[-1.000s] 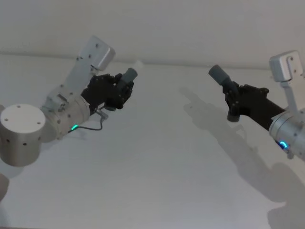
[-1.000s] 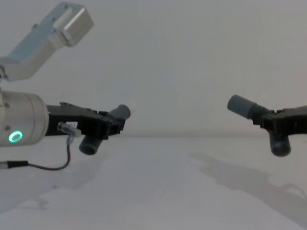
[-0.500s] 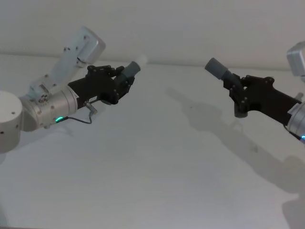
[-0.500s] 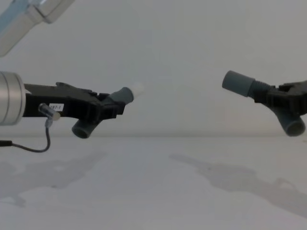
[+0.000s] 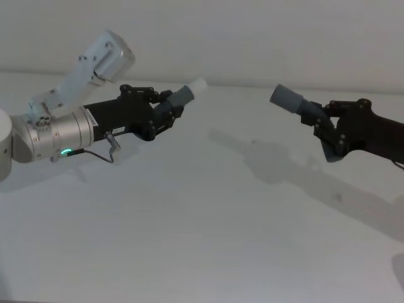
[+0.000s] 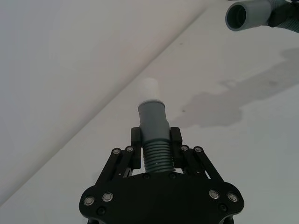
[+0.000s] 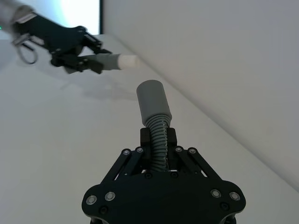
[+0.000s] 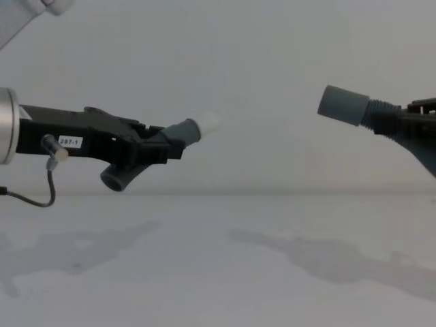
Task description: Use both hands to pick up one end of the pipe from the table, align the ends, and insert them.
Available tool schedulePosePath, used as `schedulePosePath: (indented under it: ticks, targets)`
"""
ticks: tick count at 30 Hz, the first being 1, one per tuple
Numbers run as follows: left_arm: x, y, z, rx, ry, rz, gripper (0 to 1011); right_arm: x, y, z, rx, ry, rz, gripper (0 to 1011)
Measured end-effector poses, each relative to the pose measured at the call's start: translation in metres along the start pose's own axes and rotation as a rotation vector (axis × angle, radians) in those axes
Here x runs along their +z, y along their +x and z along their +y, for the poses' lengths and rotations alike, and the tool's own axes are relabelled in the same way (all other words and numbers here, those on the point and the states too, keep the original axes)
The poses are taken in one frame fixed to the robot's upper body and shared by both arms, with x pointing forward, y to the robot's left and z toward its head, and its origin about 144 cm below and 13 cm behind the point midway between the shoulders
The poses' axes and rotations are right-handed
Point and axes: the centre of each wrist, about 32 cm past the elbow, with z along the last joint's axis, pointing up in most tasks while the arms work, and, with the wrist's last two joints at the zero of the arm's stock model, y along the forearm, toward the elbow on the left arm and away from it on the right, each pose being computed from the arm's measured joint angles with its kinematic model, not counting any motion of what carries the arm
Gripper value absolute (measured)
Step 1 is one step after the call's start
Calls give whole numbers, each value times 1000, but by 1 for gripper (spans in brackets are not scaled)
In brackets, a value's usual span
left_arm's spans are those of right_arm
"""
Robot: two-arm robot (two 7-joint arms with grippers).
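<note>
Both grey pipe pieces hang in the air above the white table (image 5: 189,227). My left gripper (image 5: 165,112) is shut on the piece with the white tip (image 5: 197,84), and that tip points toward the right. My right gripper (image 5: 323,123) is shut on the other piece (image 5: 287,98), whose open grey mouth faces left. A clear gap separates the two ends. In the chest view the white tip (image 8: 208,124) sits slightly lower than the grey mouth (image 8: 340,105). The left wrist view shows the ribbed pipe (image 6: 153,123) between the fingers, with the other mouth (image 6: 240,16) far off.
A plain pale wall rises behind the table's far edge (image 5: 252,87). Shadows of both arms lie on the surface under them. A thin cable loop (image 8: 48,197) hangs below my left arm.
Both arms have lifted and turned their pieces inward. The white tip is not yet in line with the other piece, and the gap between the two ends has narrowed.
</note>
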Motion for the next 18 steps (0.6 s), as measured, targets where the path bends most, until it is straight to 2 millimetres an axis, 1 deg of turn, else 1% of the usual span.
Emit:
schedulePosePath:
  ticks: [2, 9, 18]
  targets:
    - [1, 2, 1, -24, -4, -2, 354, 2, 6, -5, 52, 1, -9, 185]
    - [5, 9, 1, -108, -19, -6, 354, 7, 20, -15, 155, -7, -25, 185]
    - [8, 14, 0, -212, -37, 6, 354, 15, 39, -29, 316, -40, -41, 185]
